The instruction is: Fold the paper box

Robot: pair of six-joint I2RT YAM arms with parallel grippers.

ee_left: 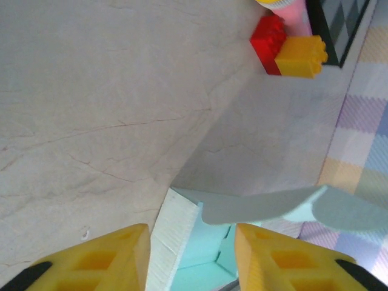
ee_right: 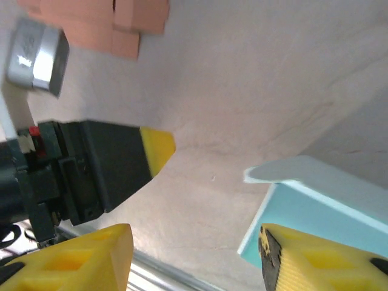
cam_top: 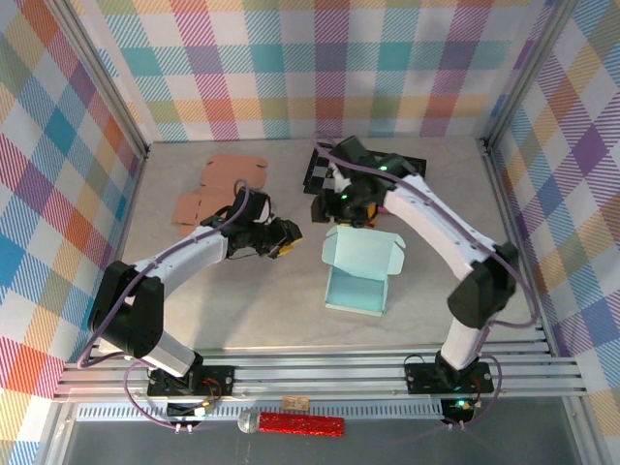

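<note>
Paper box [cam_top: 358, 276] sits half-formed on the counter [cam_top: 242, 310], just ahead of both pairs of fingers. Its rear wall and side flaps stand up, and its front panel stands up toward the arm bases.

The left fingers [ee_left: 115, 257] stand moderately apart and hold nothing. The box's near corner and its white wall edge [ee_left: 176, 233] lie straight ahead in line with their gap, and a loose flap [ee_left: 267, 209] curls across just beyond their tips. The right fingers [ee_right: 315, 260] are partly open and also empty. The box's raised edge [ee_right: 303, 176] lies beyond the gap, nearer the right-hand finger.

The step in hand looks like folding a flap over and tucking it. To do it well, one pair should probably pin the box so the light card does not slide. The other pair should take the flap near its crease rather than at its floppy tip, then close gently, since a hard pinch would likely dent the card.

The two pairs are close to each other, so they need to approach from opposite sides. A flat salmon cardboard sheet [cam_top: 218, 189] lies off to the left, and toy bricks [ee_left: 291, 48] sit farther ahead, well clear of the fold.
</note>
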